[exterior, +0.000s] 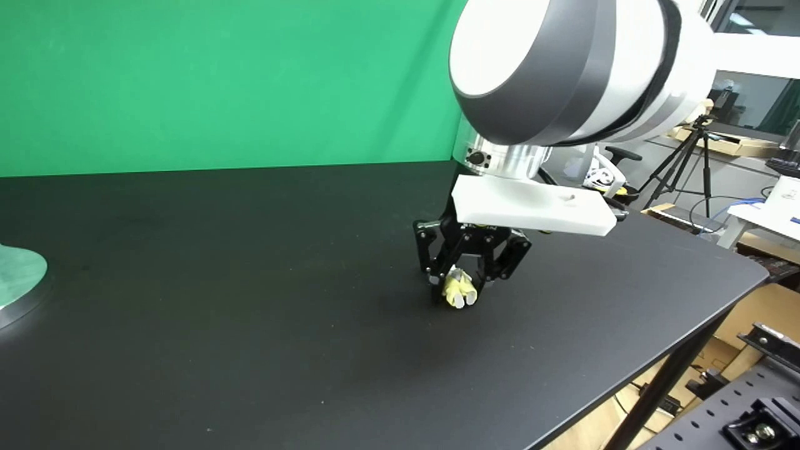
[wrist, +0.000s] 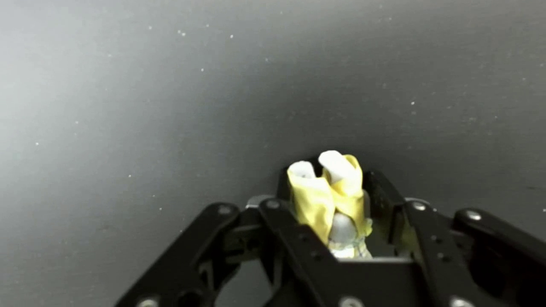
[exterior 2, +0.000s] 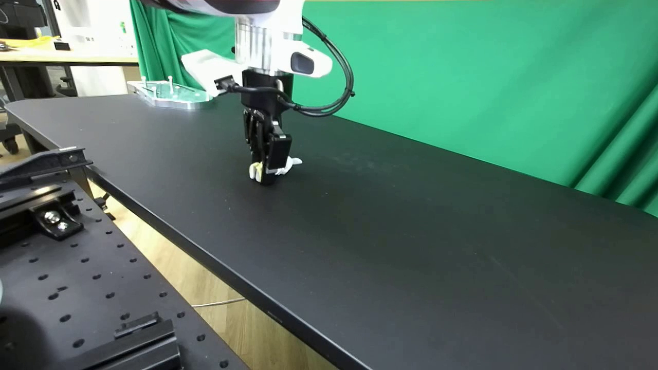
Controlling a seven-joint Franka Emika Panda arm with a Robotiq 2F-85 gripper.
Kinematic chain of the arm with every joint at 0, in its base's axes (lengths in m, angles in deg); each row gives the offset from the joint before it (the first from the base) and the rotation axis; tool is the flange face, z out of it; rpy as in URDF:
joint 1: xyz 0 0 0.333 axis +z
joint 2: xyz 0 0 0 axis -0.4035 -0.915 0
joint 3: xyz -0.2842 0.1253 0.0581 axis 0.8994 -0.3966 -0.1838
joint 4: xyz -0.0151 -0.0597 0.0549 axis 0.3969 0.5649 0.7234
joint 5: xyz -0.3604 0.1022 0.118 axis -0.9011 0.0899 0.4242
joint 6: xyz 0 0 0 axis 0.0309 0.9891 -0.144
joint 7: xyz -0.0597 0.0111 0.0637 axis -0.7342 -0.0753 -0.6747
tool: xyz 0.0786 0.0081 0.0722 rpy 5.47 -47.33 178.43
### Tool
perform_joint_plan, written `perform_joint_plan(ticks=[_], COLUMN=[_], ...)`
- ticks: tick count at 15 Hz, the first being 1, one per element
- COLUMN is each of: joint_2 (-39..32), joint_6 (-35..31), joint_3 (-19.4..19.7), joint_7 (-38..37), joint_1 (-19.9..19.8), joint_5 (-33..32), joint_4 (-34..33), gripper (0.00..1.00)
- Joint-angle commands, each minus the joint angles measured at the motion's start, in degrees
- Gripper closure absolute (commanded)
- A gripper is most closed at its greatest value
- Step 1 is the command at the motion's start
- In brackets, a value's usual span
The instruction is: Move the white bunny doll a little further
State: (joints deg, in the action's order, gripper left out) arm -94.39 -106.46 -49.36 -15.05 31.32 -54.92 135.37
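1. Beyond the black table (exterior 2: 437, 267), a white panel (exterior 2: 105, 20) carries small dark marks, too small to read.
2. Table top: dark and matt in both exterior views; pale specks lie scattered across it in the wrist view.
3. Green cloth (exterior: 219, 81) runs upright along one long side of the table, falling in folds at both ends in an exterior view.
4. Room: tripod (exterior: 706, 165) behind the table, wooden floor (exterior 2: 241, 329) below its edge, perforated panel (exterior 2: 128, 280) alongside.
5. Containers: shallow brown box (exterior: 744, 149) by the tripod; contents cannot be made out. Clear plate (exterior 2: 180, 105) with short upright posts sits at the table's far end.
6. Gripper (exterior: 460, 297) points straight down from the white-and-grey arm (exterior: 562, 69), tips low at the table top. Its two sides are drawn in narrow, holding the white bunny doll (wrist: 315, 200) between them.
7. Doll position: two stubby limbs in yellow, white at the ends, poke out on one side of the grip; a white part pokes out on the other. Contact with the table: cannot tell.
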Motion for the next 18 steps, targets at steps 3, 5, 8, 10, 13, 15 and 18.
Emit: perform_joint_plan(ticks=[3, 5, 8, 10, 13, 15, 18], joint_2=[2.85, 3.46, 3.80, 3.21, 2.03, 1.16, -0.49], joint_6=[3.51, 5.49, 8.13, 8.72, 8.23, 7.74, 8.38], joint_3=[2.75, 2.64, 3.35, 2.50, 2.30, 1.17, -1.50], joint_7=[3.75, 7.83, 14.28, 18.10, 21.82, 24.78, 29.49], joint_1=[0.44, -0.74, -1.13, -2.00, -2.60, -3.69, -6.10], joint_5=[-1.51, -3.08, -8.04, -10.25, -12.20, -11.38, -9.18], joint_4=[-1.27, -2.46, -4.80, -6.54, -8.57, -9.75, -11.54], gripper=[0.81, 0.81, 0.81, 0.81, 0.81, 0.81, 0.81])
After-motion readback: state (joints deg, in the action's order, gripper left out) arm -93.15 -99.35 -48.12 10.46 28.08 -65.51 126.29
